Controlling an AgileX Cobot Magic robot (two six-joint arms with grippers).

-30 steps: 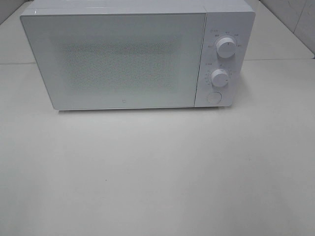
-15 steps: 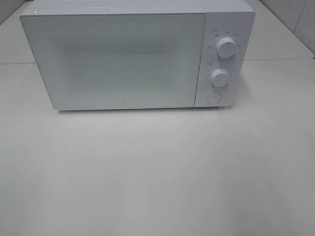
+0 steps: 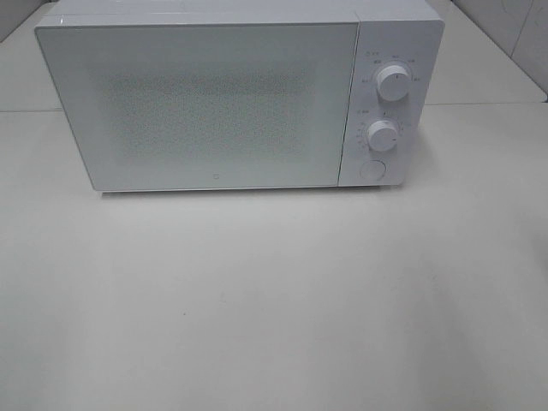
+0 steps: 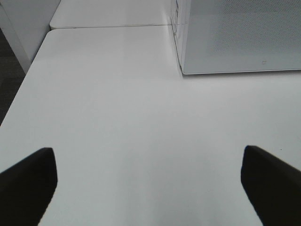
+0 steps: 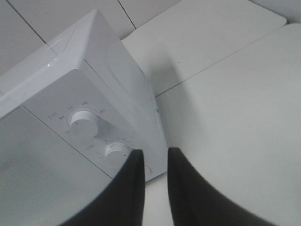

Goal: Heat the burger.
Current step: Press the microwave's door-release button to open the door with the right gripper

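The burger is out of view in every frame. A white microwave [image 3: 214, 103] stands at the back of the table with its door closed; the frosted door hides the inside. My left gripper [image 4: 150, 188] is open over bare tabletop, with the microwave's [image 4: 235, 37] front corner ahead of it. My right gripper [image 5: 156, 162] has its dark fingers [image 5: 131, 188] drawn almost together with nothing between them. It hovers near the microwave's [image 5: 70, 94] control panel. Neither gripper shows in the exterior high view.
The control panel carries an upper knob [image 3: 392, 83], a lower knob [image 3: 383, 135] and a round button [image 3: 372, 169]. The white table [image 3: 274, 300] stretches in front of the microwave. Its left edge [image 4: 19, 94] drops to a dark floor.
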